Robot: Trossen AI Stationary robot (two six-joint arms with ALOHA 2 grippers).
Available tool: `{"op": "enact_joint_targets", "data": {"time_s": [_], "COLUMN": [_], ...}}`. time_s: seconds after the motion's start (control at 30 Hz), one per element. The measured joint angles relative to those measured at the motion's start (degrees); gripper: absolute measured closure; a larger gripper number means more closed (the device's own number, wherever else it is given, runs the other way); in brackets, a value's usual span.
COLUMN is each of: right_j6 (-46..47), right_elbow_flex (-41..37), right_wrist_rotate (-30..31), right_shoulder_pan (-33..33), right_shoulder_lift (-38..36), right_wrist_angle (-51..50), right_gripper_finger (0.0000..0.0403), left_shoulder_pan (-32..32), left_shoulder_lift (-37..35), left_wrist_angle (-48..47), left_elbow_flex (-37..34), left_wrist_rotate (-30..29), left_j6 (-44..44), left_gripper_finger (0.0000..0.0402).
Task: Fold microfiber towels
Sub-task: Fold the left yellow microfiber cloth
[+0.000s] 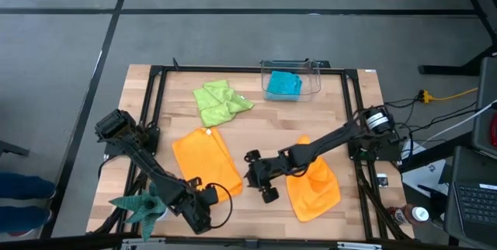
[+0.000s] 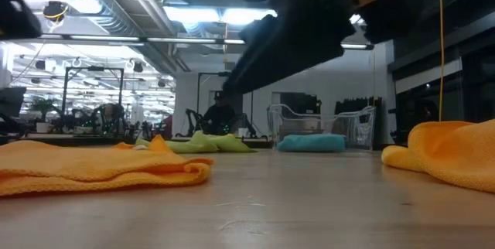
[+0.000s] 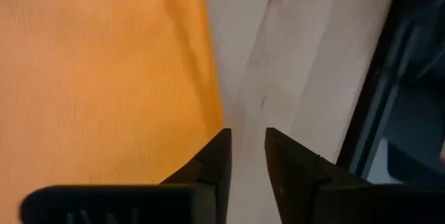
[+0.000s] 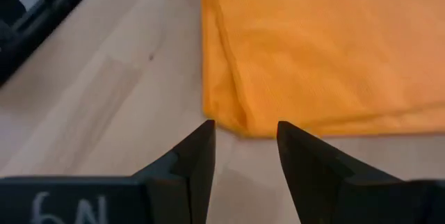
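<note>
At the table's near edge, your left gripper (image 3: 247, 156) and right gripper (image 4: 245, 147) hover, jaws parted and seemingly empty, beside the folded orange towel (image 1: 206, 161).

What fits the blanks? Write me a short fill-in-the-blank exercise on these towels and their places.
1. The teal towel lies inside a clear ____.
2. The number of orange towels on the table is ____.
3. The towel nearest the bin has the colour ____.
4. The left end effector sits at the edge of a towel coloured ____.

Missing words: bin; two; green; orange
</note>
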Motion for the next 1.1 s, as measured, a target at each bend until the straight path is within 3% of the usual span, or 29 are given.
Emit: {"op": "enact_joint_targets", "data": {"time_s": [0.33,0.7,0.97,1.1], "right_j6": [2.8,2.6,1.9,1.1], "right_elbow_flex": [0.0,3.7,7.2,7.1], "right_wrist_rotate": [-6.1,-10.1,-8.4,-11.3], "right_shoulder_pan": [-0.5,-2.0,-2.5,-2.6], "right_shoulder_lift": [5.6,12.5,15.3,14.6], "right_wrist_angle": [10.7,11.0,4.0,2.9], "right_gripper_finger": [0.0246,0.0243,0.0177,0.0161], "left_shoulder_pan": [-0.3,-0.3,-0.2,-0.1], "left_shoulder_lift": [1.2,6.0,7.5,7.5], "left_wrist_angle": [-1.2,0.7,0.1,0.0], "left_elbow_flex": [-0.8,-0.8,-0.6,-0.6], "left_wrist_rotate": [2.0,3.0,3.1,2.6], "left_j6": [0.0,1.5,6.4,7.9], "left_gripper_finger": [0.0237,0.0221,0.0219,0.0221]}}
